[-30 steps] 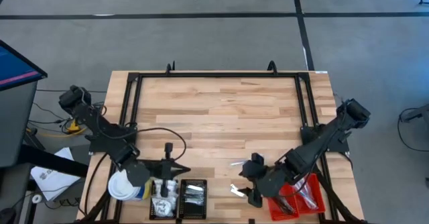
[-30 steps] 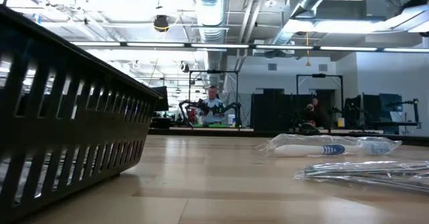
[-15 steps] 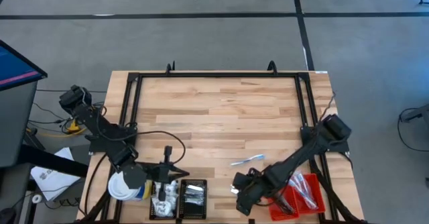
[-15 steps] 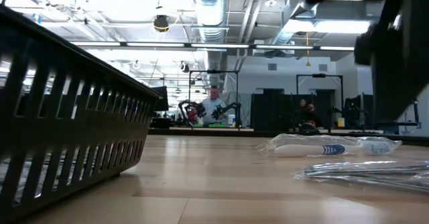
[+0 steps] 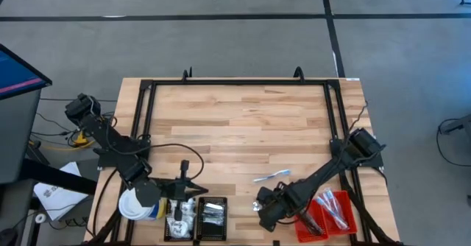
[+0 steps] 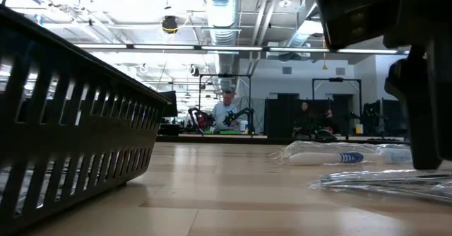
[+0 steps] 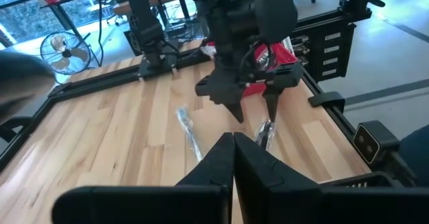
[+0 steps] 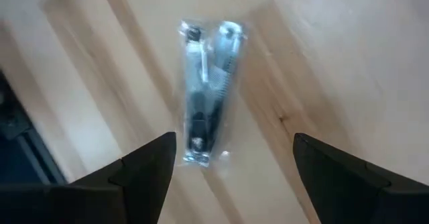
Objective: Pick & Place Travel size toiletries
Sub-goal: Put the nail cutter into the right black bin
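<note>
Toiletries of travel size are spread over the wooden desk [image 5: 243,128] near its front edge. One clear sachet [image 8: 206,93] holding metal pieces lies flat on the bare wood directly beneath the right gripper [image 8: 234,160], whose two fingers stand wide apart, one on each side of the sachet, gripping nothing. In the high view this gripper [image 5: 263,211] hovers close to the front edge, right of centre, just beside the red tray [image 5: 331,211] at the front right corner, which contains further items. A wrapped white stick with a blue band [image 5: 272,176] lies on the wood a little farther from the front edge, apart from the gripper; in the low view the same stick [image 6: 332,157] rests behind the flat clear sachet [image 6: 385,181]. The left gripper [image 5: 197,191] is clenched shut with nothing between its fingers and waits at the front left, above the black tray [image 5: 196,218], which holds white packets and dark wrapped pieces. A white-topped round canister [image 5: 134,204] stands just beside that tray, toward the left edge.
</note>
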### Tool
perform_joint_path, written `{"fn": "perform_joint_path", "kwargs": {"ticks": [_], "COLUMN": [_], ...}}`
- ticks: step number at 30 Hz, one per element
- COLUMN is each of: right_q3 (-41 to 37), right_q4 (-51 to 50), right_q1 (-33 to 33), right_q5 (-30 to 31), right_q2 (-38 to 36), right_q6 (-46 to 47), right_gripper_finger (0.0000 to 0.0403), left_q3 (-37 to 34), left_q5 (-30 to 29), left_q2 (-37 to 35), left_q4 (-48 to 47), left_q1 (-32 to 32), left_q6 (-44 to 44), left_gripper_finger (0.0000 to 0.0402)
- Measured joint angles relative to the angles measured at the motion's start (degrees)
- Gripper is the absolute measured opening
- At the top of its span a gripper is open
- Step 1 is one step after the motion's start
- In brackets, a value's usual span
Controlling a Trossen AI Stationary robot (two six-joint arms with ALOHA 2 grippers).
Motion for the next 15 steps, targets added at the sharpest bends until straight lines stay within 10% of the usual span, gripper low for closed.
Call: {"fn": "perform_joint_path", "kwargs": {"ticks": [15], "right_q3": [9.32], "right_q4": [19.68], "right_q1": [1.4], "right_q5": [-1.6], "right_q2": [-0.08], "right_q6": [-19.54], "right_gripper_finger": [0.0294], "left_q3": [0.0], "left_q5": [2.38], "left_q2": [0.0], "left_q4": [0.3], "left_q1": [0.02], "left_q6": [-0.09], "left_gripper_finger": [0.0]}}
